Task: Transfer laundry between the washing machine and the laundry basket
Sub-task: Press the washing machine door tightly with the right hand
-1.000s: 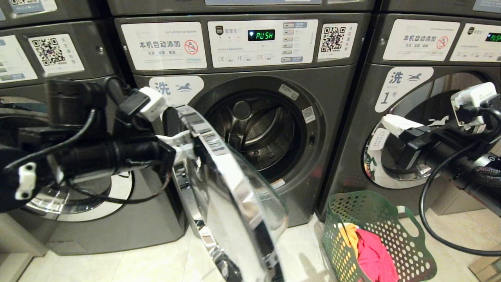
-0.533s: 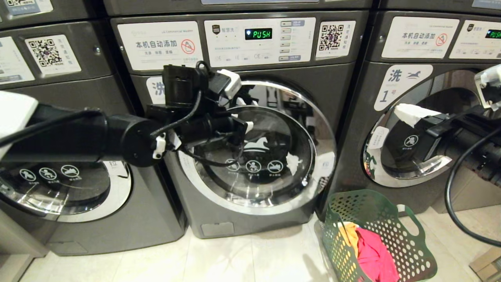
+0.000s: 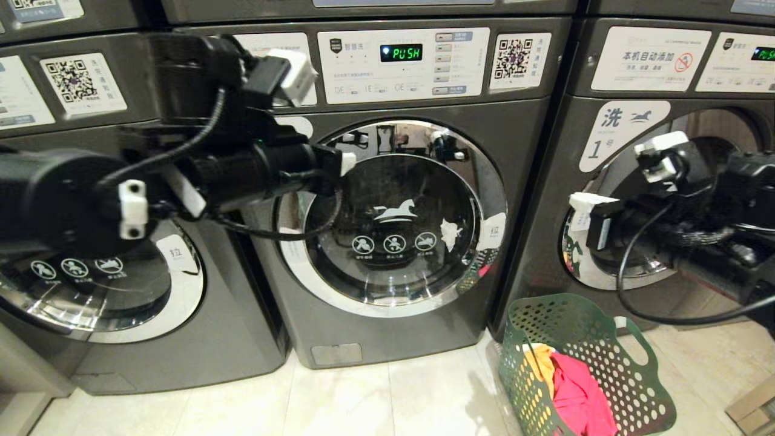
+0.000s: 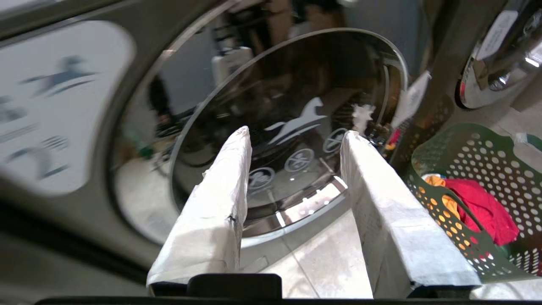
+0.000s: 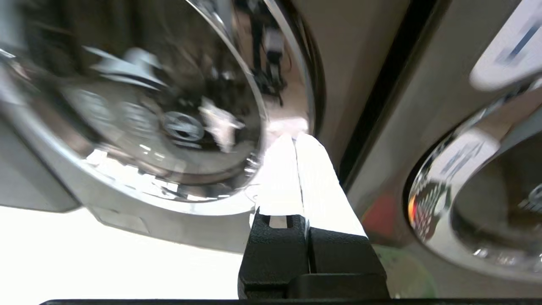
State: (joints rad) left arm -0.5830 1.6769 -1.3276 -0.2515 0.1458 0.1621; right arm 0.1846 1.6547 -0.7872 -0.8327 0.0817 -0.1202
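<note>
middle washing machine (image 3: 533,181): round glass door (image 3: 393,224) sits flush in its chrome ring, closed. green display (image 3: 401,52) on the panel above reads "push".

left claw (image 4: 296,135): held up in front of the upper-left part of that door. the two white-wrapped fingers (image 4: 220,190) stand clearly apart with nothing between them; through the gap the wrist view shows door glass with the horse mark. cannot tell whether the tips touch the door.

right claw (image 5: 295,137): out to the right, level, in front of the left edge of the neighbouring machine's door (image 3: 666,266). fingers pressed flat together, empty. the wrist view has it pointing at the right rim of the middle machine's door.

laundry basket (image 3: 545,321): green, perforated, on the tiled floor (image 3: 393,399) just beside the lower right corner of the middle machine, between it and the right-hand one. tilted, leaning toward the machines.

laundry (image 3: 578,393): red cloth bunched inside the basket, with a yellow-orange piece (image 3: 539,363) next to it against the wall. both claws well above and apart from it.
</note>
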